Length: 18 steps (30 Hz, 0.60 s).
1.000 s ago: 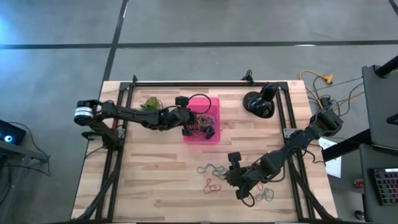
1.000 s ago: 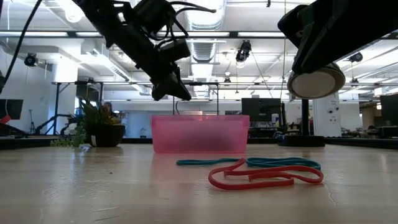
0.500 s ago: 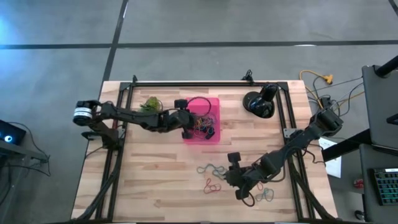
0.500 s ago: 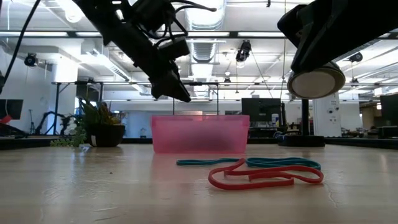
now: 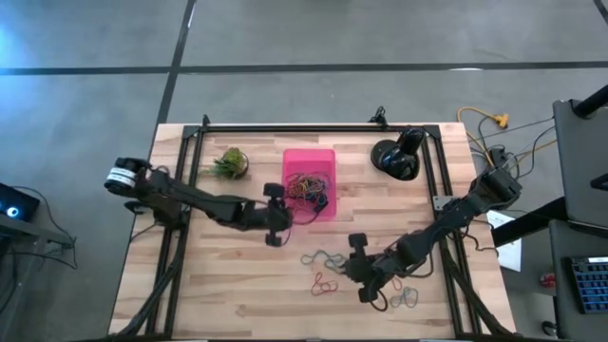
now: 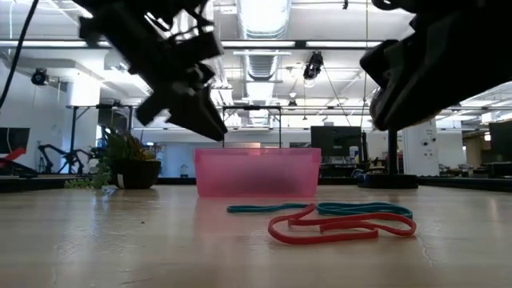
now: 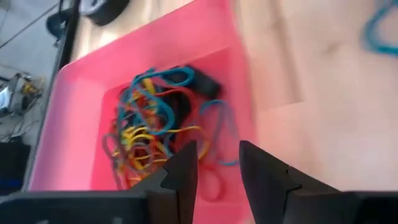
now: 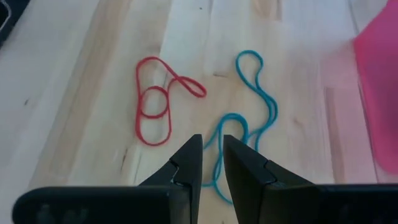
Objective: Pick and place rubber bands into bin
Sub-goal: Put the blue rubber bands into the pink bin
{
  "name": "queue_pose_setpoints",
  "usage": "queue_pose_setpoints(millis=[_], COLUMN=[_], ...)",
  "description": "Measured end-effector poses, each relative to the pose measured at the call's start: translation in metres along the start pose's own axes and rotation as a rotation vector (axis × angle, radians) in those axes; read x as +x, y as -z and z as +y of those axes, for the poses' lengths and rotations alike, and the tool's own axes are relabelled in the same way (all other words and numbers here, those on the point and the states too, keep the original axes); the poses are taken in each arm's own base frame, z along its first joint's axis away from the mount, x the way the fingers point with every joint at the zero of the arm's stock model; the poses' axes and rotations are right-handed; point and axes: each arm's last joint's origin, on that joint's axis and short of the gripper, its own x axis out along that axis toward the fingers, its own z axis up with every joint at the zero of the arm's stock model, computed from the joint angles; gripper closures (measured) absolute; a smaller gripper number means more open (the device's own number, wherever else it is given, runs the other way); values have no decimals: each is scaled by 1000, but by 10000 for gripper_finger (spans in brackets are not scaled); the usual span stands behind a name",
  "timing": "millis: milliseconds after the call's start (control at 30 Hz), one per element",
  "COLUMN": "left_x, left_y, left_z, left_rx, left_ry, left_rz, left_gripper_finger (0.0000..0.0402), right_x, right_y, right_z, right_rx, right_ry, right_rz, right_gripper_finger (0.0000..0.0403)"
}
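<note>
Pink bin (image 5: 310, 159) sits on the wooden desk (image 5: 218, 275), toward the far middle, holding a tangled heap of rubber bands (image 5: 306, 187) in yellow, blue, red and black. Left gripper (image 5: 276, 225) hangs just off the bin's near-left corner, outside the wall; its wrist camera looks past the fingertips (image 7: 184, 163) into the bin (image 7: 93, 81) at the heap (image 7: 155, 134). Left jaws stand apart with a clear gap between them, nothing held. Right gripper (image 5: 362, 269) hovers over the near part of the desk, well apart from the bin. Its jaws are nearly together, a narrow slit showing between them in the wrist view, with no band caught there that I can make out. Just ahead of the right jaws lie a blue band (image 8: 245, 127) and a red band (image 8: 158, 99) flat on the wood, close to each other; the same pair shows from above as the blue band (image 5: 323, 257) and red band (image 5: 324, 283), on the side of the gripper toward the left arm. More loose bands (image 5: 407, 296) lie on the far side of the right gripper, toward the desk's right edge. From desk level the red band (image 6: 336, 226) and blue band (image 6: 320, 210) lie in front of the bin (image 6: 258, 171). A small green plant (image 5: 229, 162) stands beyond the left arm, and a round black object (image 5: 396, 158) beyond the bin's right.
</note>
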Motion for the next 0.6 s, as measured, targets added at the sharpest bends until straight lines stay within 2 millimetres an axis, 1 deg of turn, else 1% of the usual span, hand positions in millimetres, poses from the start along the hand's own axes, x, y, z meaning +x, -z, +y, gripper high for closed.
queue_pose_setpoints(millis=[100, 167, 300, 467, 600], left_x=[-15, -25, -51, -82, -98], left_y=[-1, -5, -11, -14, -14], left_z=[-9, -15, -23, -34, -44], left_rx=[9, 8, -3, 20, 48], left_ry=[36, 55, 98, 160, 204], left_rz=[-4, -35, -110, -194, -240], left_gripper_finger=[299, 299, 299, 299, 299], right_x=[7, 13, 23, 29, 30], right_y=[7, 15, 23, 24, 26], right_z=[-5, -11, -21, -27, -28], right_rx=[36, 59, 97, 116, 130], right_ry=[20, 46, 77, 85, 66], right_rz=[23, 57, 95, 107, 116], right_gripper_finger=[344, 344, 344, 344, 344])
